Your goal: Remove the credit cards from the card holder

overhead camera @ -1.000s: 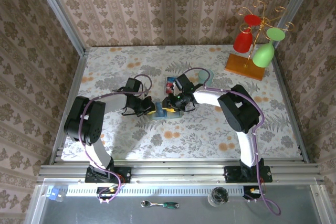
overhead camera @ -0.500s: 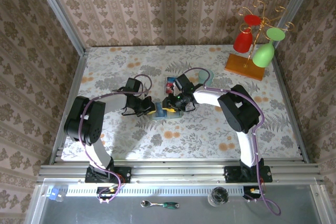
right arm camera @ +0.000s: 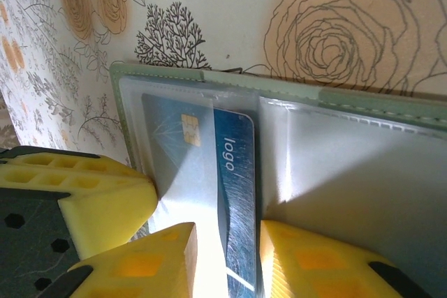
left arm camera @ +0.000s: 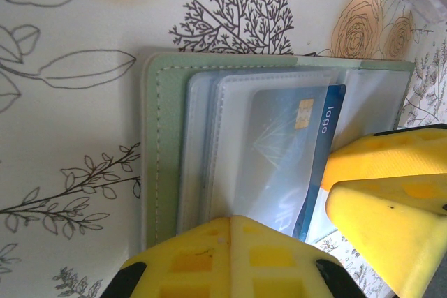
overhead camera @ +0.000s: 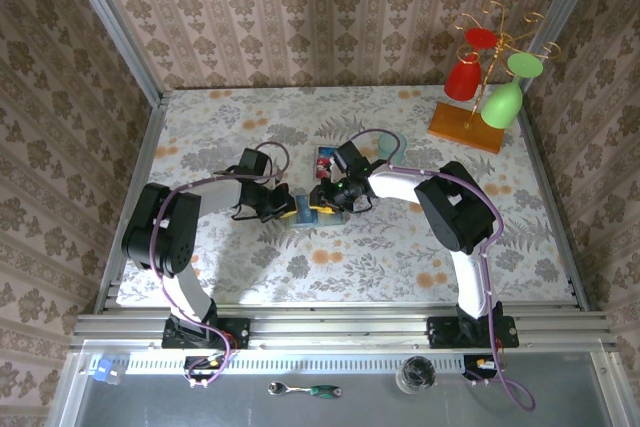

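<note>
The grey-green card holder point(left arm camera: 164, 137) point(right arm camera: 279, 80) lies open and flat on the flowered table, and both grippers meet over it point(overhead camera: 303, 215). A blue credit card point(left arm camera: 279, 144) point(right arm camera: 234, 165) marked "logo" sticks partly out of a clear sleeve. My left gripper point(left arm camera: 246, 220) point(overhead camera: 290, 205) is shut, its yellow tips resting on the sleeves' near edge. My right gripper point(right arm camera: 227, 242) point(overhead camera: 325, 202) stands open by a narrow gap, one finger on each side of the card's bare strip. A small red and blue card point(overhead camera: 325, 159) lies on the table just behind them.
A pale teal cup point(overhead camera: 388, 146) stands right of the loose card, close to the right arm. At the back right corner is a wooden rack point(overhead camera: 468, 125) hung with red and green glasses. Metal rails and patterned walls bound the table.
</note>
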Tool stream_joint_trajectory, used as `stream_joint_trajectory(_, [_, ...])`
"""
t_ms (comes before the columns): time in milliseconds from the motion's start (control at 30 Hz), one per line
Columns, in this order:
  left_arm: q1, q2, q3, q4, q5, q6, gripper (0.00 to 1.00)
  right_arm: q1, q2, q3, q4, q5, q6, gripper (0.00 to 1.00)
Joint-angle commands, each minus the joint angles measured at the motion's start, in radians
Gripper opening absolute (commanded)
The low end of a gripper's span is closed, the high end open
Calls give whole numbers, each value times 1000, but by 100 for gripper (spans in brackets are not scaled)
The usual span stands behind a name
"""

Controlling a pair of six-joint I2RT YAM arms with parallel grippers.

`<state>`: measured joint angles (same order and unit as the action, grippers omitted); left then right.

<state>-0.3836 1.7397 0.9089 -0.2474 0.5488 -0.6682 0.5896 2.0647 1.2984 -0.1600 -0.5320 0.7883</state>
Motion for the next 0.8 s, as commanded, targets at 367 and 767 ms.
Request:
stream_joint_trajectory(367, [9, 12, -7, -44, -23, 22, 0, 4, -27, -23, 26, -20, 4, 23])
stream_joint_trajectory(767, [8, 17, 1, -51, -22, 25, 0, 4, -29, -42, 95, -54, 37, 14])
